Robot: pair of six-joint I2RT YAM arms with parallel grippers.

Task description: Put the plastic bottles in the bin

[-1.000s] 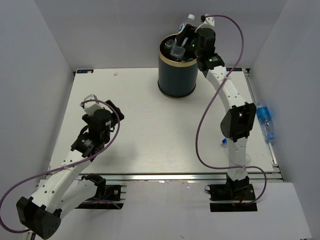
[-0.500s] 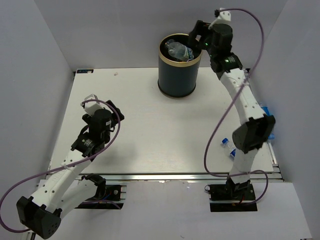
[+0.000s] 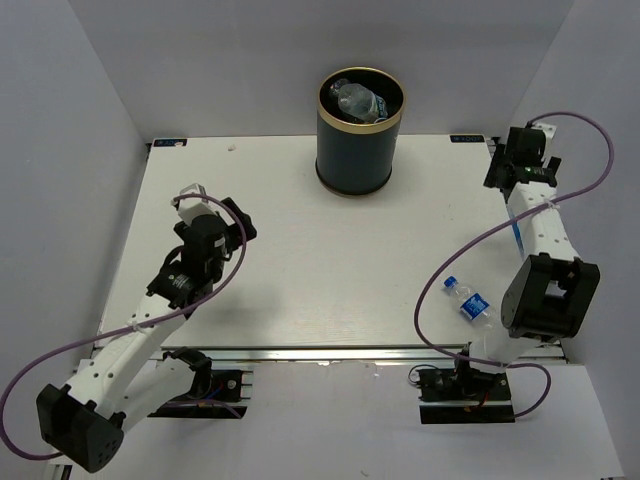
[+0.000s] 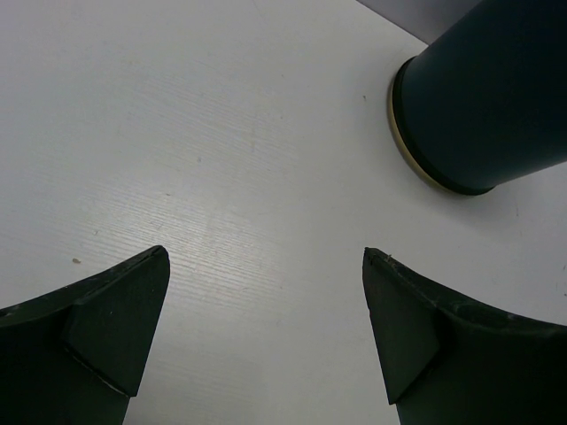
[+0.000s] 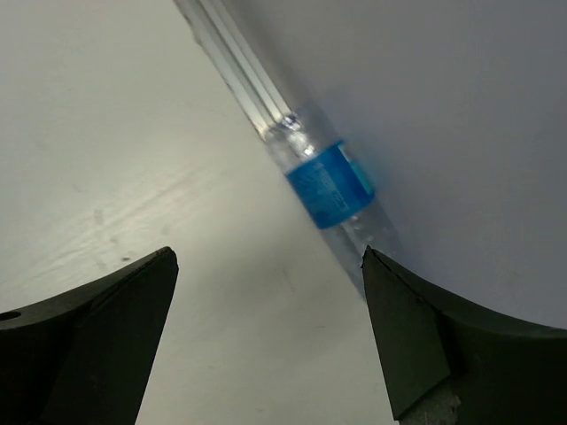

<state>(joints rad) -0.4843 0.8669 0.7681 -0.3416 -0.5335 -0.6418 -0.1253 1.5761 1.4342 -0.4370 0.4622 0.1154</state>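
Bin (image 3: 360, 130) up top, folks: dark navy, gold rim, upright on the white table (image 3: 280, 260), far-centre, and it's our marker for everything else. L arm (image 3: 150, 310) reaches up from near-left of the bin, well apart from it. R arm (image 3: 535, 250) is folded up well to the bin's right, along the table edge.

Left gripper (image 4: 266, 257) hangs over bare tabletop, jaws spread wide, nothing btwn them (its wrist cam catches the bin's base at upper right, gold ring and all). Right gripper (image 5: 266, 257) is also spread wide and empty, out to the right of the bin at abt the same depth, close by the side wall.

Now the bottles. Clear bottles (image 3: 358, 100) lie inside the bin, showing at its mouth, one w/ a blue label. Near-right of the bin, well apart, a loose bottle (image 3: 470, 304) lies on its side on the table by the R arm's lower link, blue label, blue cap pointing back toward the bin. Last, the edge bottle (image 5: 330, 184) lies along the rail under the side wall, right of the bin, just beyond the right gripper's fingers (image 5: 416, 354) and not touched, clear w/ a blue band.
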